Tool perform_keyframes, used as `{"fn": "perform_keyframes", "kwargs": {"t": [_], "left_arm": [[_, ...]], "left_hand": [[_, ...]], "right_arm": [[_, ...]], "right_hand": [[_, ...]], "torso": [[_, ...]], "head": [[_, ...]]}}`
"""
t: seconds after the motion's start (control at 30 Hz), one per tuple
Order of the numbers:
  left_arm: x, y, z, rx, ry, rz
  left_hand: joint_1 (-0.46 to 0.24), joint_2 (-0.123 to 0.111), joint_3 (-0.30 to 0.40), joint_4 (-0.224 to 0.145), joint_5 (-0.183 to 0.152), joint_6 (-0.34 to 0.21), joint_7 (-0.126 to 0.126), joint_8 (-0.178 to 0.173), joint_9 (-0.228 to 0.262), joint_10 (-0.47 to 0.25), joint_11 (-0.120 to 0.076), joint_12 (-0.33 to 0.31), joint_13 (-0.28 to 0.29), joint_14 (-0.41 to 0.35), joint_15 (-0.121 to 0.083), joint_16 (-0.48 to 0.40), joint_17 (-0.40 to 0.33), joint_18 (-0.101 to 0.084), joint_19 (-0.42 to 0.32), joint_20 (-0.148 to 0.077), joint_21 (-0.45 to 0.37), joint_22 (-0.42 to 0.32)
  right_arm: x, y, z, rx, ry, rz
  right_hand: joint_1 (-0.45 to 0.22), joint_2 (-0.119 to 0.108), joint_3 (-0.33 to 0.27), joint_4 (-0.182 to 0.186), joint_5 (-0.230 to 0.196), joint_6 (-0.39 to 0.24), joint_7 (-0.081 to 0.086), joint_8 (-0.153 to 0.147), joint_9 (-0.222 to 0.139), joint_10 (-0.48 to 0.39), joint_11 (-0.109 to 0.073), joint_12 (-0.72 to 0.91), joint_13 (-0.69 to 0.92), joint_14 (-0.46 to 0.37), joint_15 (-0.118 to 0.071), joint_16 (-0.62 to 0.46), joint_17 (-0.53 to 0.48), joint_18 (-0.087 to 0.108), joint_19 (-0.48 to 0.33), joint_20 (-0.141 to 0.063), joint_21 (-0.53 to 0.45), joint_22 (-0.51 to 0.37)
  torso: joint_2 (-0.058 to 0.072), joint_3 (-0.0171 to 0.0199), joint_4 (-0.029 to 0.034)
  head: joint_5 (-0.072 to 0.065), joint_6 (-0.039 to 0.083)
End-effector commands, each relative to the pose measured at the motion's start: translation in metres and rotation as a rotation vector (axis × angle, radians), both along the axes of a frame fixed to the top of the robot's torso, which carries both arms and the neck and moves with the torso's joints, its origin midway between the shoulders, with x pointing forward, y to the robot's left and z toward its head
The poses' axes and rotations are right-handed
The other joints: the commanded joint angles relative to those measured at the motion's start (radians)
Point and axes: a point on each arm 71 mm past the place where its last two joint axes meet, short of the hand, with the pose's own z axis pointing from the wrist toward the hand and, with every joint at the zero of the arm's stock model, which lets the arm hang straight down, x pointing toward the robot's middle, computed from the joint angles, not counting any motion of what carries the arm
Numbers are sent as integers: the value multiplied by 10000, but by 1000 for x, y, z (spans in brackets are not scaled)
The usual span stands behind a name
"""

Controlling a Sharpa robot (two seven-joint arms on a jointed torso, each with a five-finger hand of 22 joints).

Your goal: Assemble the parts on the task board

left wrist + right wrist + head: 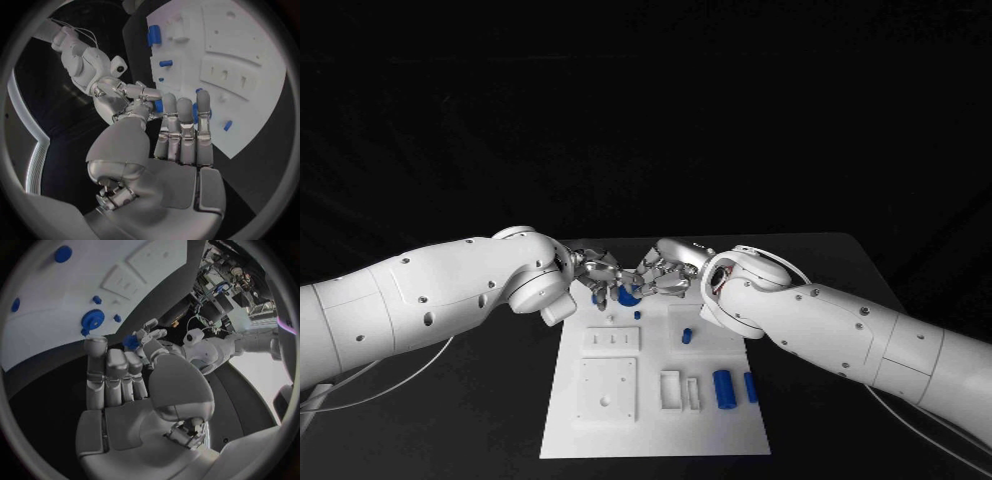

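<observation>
At the far end of the white task board point(661, 420) my two hands meet fingertip to fingertip. The left hand point(596, 275) and the right hand point(664, 275) both touch a small blue part point(131, 341), pinched between their fingertips just above the board. That part point(159, 106) sits between my left thumb and the right hand's fingers point(140, 95). A blue gear point(92, 320) lies on the board just below the hands and appears in the head view as the gear point(629, 297).
A small upright blue peg point(687, 333) stands mid-board. Two blue cylinders point(724, 388) lie side by side near the board's right edge. White slotted blocks point(610, 340) and a square plate point(607, 388) occupy the left half. Black table surrounds the board.
</observation>
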Motion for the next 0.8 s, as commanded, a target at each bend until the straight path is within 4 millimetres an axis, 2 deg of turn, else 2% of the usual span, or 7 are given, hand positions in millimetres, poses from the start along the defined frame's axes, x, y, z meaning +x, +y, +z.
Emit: {"fn": "perform_keyframes", "kwargs": {"t": [0.03, 0.23, 0.37, 0.8], "left_arm": [[-1, -3, -1, -25, 93, -192], [-2, -3, -1, -11, 150, -218], [-1, -3, -1, 4, 181, -233], [-2, -4, -3, 4, 260, -298]], "left_hand": [[-87, -37, -164, 99, -119, 25, 39, 4, -63, 5, 51, -28, -10, 14, 65, -56, -11, -43, 77, 33, -46, -16], [12, -69, -304, 310, -179, 9, 52, 66, -217, 8, 59, -20, -16, 16, 72, -63, -7, -40, 102, 44, -109, 6], [18, -73, -307, 307, -185, -3, 57, 62, -227, 6, 59, -21, -17, 15, 71, -64, -7, -39, 107, 41, -108, 11], [363, 290, -73, 4, -26, -5, 22, 101, -298, -7, 31, -22, -18, 17, 51, -50, 7, -49, 109, 22, -116, 58]], "right_arm": [[-1, 2, 0, -35, -15, 79], [-1, 2, -1, -20, -10, 91], [-2, 3, -1, 19, 3, 124], [-3, 4, -1, 58, 14, 146]], "right_hand": [[107, 27, 36, 12, 67, 88, -1, 24, 11, 5, -64, -26, -5, -36, -69, -64, -19, 67, 533, -55, 70, 513], [107, 27, 36, 12, 67, 88, -1, 24, 11, 5, -64, -26, -5, -36, -69, -64, -19, 67, 533, -55, 70, 513], [107, 27, 36, 12, 67, 88, -1, 24, 11, 5, -64, -26, -5, -36, -69, -64, -19, 67, 533, -55, 70, 513], [97, 27, 50, 12, 76, 89, 0, 24, 11, -11, -68, -53, -26, -38, -70, -79, -27, 69, 531, -57, 70, 509]], "torso": [[7, 0, -3], [9, 10, -9], [14, 8, -3], [2, 13, -1]], "head": [[-5, -5], [-3, -29], [-13, -33], [-40, -83]]}}
